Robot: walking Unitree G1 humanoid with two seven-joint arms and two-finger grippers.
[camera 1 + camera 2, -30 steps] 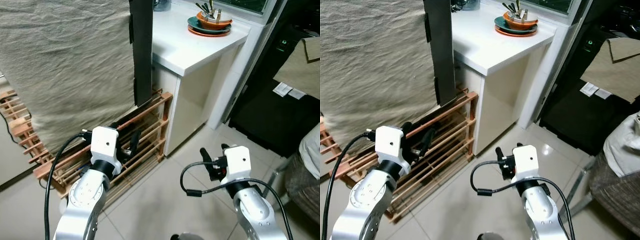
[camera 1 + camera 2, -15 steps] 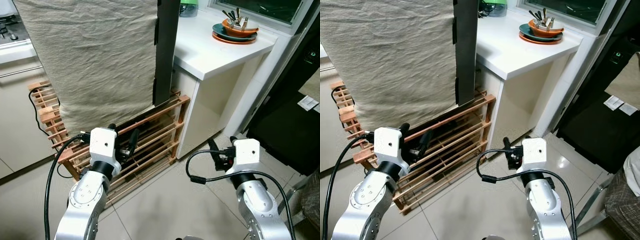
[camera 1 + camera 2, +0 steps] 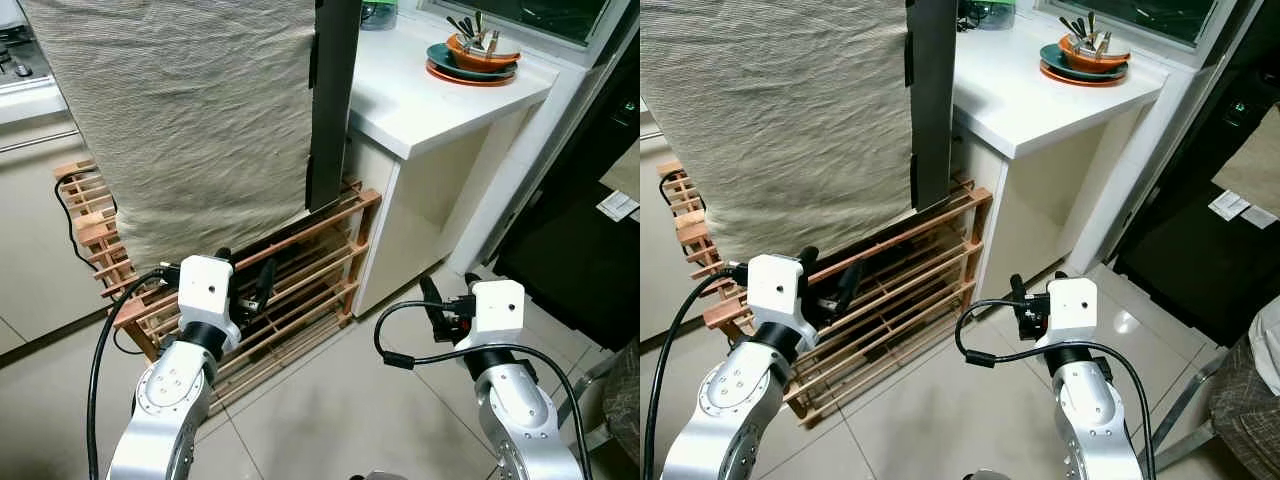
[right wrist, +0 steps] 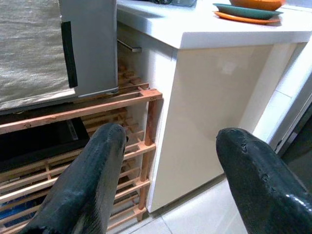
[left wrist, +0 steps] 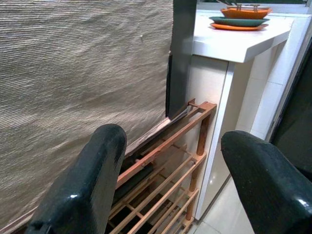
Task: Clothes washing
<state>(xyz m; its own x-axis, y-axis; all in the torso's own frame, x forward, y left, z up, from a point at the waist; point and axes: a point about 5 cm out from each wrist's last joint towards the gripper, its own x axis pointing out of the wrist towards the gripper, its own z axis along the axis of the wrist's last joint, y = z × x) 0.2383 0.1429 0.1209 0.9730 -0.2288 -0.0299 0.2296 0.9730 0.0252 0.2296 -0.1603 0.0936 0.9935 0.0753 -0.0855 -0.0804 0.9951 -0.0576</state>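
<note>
A large beige cloth (image 3: pixel 180 110) hangs over a tall unit and reaches down to a low wooden slatted rack (image 3: pixel 300 265) on the tiled floor. A dark grey panel (image 3: pixel 334 100) stands along the cloth's right edge. My left gripper (image 3: pixel 247 272) is held low in front of the rack, open and empty; the left wrist view shows its fingers (image 5: pixel 83 190) spread toward the cloth (image 5: pixel 78 83). My right gripper (image 3: pixel 447 298) hovers over the floor near the white counter's (image 3: pixel 430 95) corner, open and empty, its fingers (image 4: pixel 87 185) wide apart.
On the counter sit stacked plates and an orange bowl with utensils (image 3: pixel 480 55). A black cable (image 3: pixel 68 200) runs by the rack's left end. Right of the counter lie dark flooring (image 3: pixel 570 250) and a paper slip (image 3: pixel 616 206). A chair with a white cloth (image 3: pixel 1255 370) stands at lower right.
The whole picture has shifted since a second ago, bringing more of the cloth, rack and counter into view: the camera moved. Both arms hold the same pose with open fingers.
</note>
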